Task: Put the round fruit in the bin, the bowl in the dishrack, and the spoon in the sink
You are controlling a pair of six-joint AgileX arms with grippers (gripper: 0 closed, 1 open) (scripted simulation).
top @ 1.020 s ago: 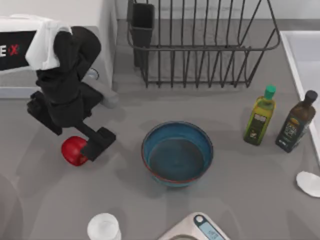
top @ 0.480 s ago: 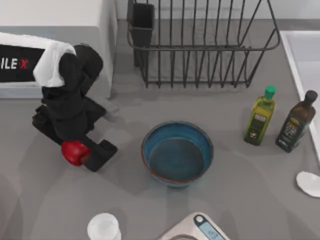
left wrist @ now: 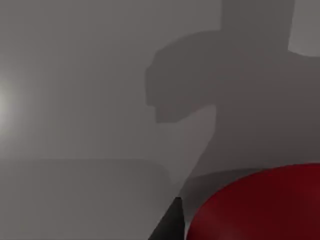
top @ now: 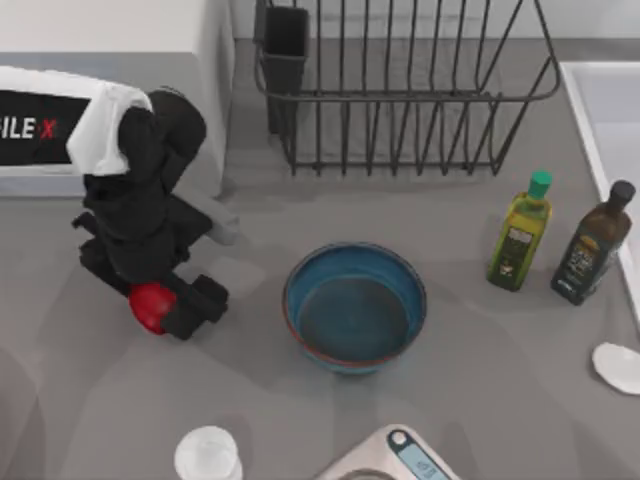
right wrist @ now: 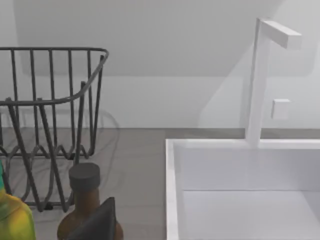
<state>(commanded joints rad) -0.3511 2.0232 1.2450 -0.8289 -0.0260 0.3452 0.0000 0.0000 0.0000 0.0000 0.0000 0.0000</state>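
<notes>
Change: since a second ago, the left gripper [top: 165,305] has clenched on the round fruit [top: 150,305].
Fruit: held at desk's left.
Meaning: fruit secured; bin carry likely next.
Bowl [top: 355,307]: mid-desk, untouched.

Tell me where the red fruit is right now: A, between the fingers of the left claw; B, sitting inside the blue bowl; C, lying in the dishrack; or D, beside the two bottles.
A: in the top view the round fruit sits in the left claw at the table's left side, apart from the blue bowl, and the left wrist view shows it close against the claw.
</notes>
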